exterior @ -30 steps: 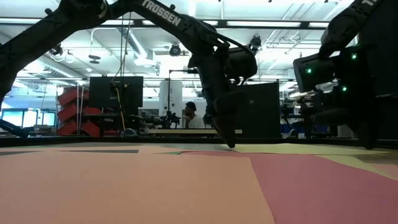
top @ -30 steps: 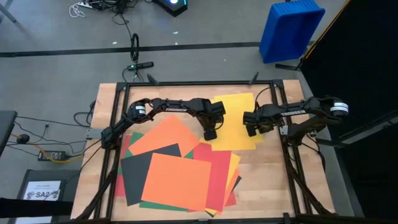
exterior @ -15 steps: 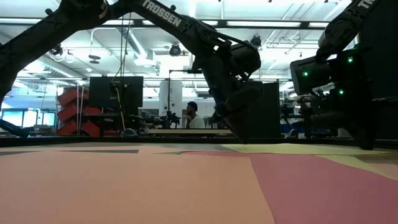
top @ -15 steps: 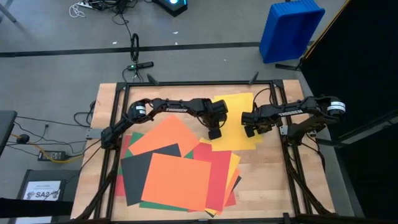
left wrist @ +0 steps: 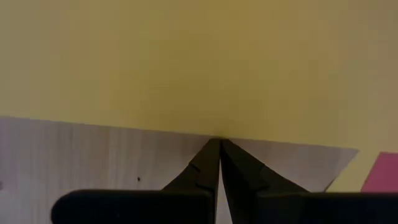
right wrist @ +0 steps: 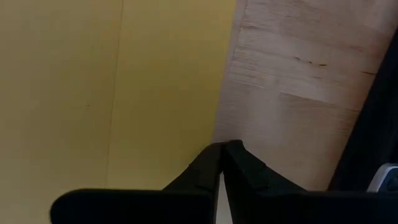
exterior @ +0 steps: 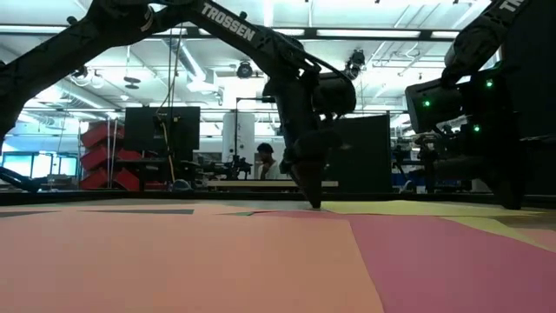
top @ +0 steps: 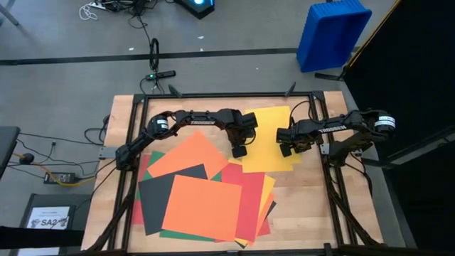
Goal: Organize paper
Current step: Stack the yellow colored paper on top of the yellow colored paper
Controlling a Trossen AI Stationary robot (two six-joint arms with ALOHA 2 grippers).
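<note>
Sheets of thin matte coloured paper (top: 202,195), orange, red, green, black and yellow, lie fanned across the near half of the wooden table (top: 306,206). Beyond them a separate stack of yellow sheets (top: 269,121) lies flat. Left gripper (top: 239,151), fingers pinched together and empty, points steeply down with its tip at that stack's left edge. Right gripper (top: 286,150), likewise clenched on nothing, hangs over the stack's right edge, arm bent inward.

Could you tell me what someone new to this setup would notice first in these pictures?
Probably the fan of overlapping coloured paper on the table's front half, topped by an orange sheet. Behind it a separate stack of yellow sheets lies between the two arms: the shut left gripper tips down at its edge, the shut right gripper opposite.
</note>
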